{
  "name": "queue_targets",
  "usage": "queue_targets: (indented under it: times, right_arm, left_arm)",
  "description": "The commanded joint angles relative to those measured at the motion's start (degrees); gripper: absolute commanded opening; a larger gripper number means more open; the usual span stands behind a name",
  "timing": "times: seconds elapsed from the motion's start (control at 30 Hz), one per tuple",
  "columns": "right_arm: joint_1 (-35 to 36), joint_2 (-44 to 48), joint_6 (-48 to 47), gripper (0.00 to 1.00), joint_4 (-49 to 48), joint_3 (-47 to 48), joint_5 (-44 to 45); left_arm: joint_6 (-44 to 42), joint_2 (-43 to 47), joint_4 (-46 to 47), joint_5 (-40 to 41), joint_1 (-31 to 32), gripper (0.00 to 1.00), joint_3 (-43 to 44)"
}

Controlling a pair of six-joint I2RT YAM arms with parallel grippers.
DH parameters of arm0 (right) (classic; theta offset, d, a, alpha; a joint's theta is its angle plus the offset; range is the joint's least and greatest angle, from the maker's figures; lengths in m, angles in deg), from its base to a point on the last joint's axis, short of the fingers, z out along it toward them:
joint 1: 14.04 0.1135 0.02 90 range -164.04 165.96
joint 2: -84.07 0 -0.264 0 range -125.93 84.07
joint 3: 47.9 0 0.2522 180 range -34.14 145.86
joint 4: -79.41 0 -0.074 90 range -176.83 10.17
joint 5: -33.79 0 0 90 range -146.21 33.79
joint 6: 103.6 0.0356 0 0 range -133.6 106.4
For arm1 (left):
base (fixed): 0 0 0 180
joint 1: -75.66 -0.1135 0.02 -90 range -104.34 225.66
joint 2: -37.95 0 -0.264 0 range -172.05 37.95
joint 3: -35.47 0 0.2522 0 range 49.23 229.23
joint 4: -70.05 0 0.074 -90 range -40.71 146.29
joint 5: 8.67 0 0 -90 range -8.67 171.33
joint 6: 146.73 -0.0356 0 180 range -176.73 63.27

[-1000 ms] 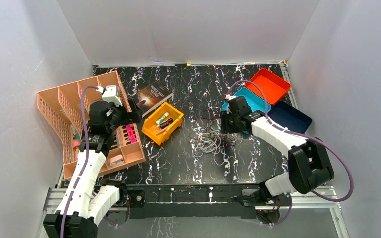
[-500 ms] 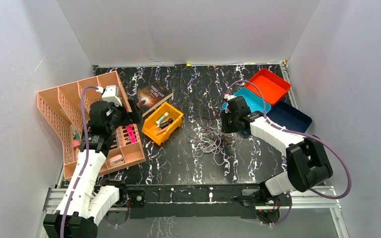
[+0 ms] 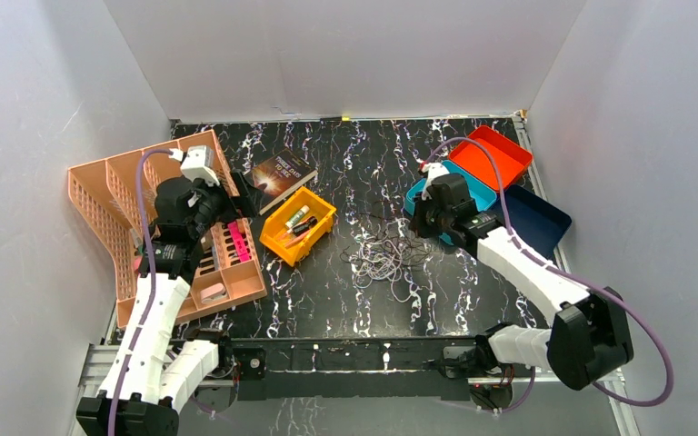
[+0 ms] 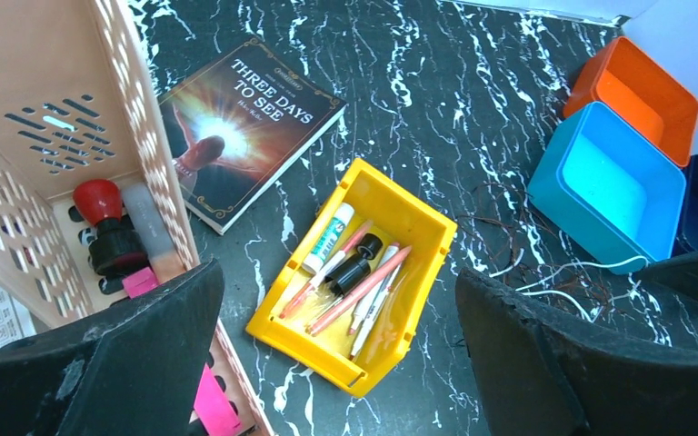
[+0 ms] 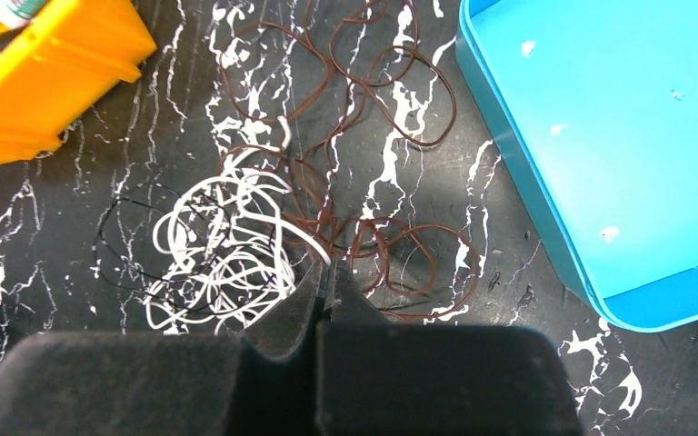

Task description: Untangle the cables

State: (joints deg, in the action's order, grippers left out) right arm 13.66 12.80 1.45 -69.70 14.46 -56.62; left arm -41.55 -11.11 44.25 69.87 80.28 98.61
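Cables [image 5: 236, 245] tangled mid-surface between yellow bin [image 5: 36, 73] and blue tray [image 5: 600, 136]; right gripper [image 5: 321, 292] just went half-open to clenched, apparently pinching a strand, so pulling can start; left gripper [image 4: 336, 277] gaping, empty.

Right end effector [image 5: 323, 292], above the worktop [image 5: 509, 381]: cables [image 5: 227, 241] lie at its tips and spread ahead and to its left. A tray [image 5: 600, 136] sits just to its right. The bin [image 5: 36, 64] is beyond the cables, further left.

Left end effector [image 4: 345, 354]: the bin is directly ahead, with pens [image 4: 354, 282] in it. The book [image 4: 245, 118] lies behind the bin and the rack [image 4: 45, 73] is on the left.
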Motion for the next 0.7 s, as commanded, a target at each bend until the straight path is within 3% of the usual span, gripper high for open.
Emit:
queue_targets:
  times: [0.0,0.33,0.67]
  right_arm:
    - [-0.2,4.0,-0.4,0.0,-0.3,2.2,-0.5]
    - [-0.2,9.5,-1.7,0.0,1.8,7.9,-6.8]
    - [0.1,10.0,-3.2,0.0,1.2,9.9,-20.4]
  left_arm:
    - [0.3,0.4,0.8,-5.4,-0.3,0.98,2.8]
    - [4.1,-1.1,10.6,-15.2,1.5,0.98,2.3]
    - [0.3,-2.2,30.2,-4.2,24.7,0.98,-7.6]
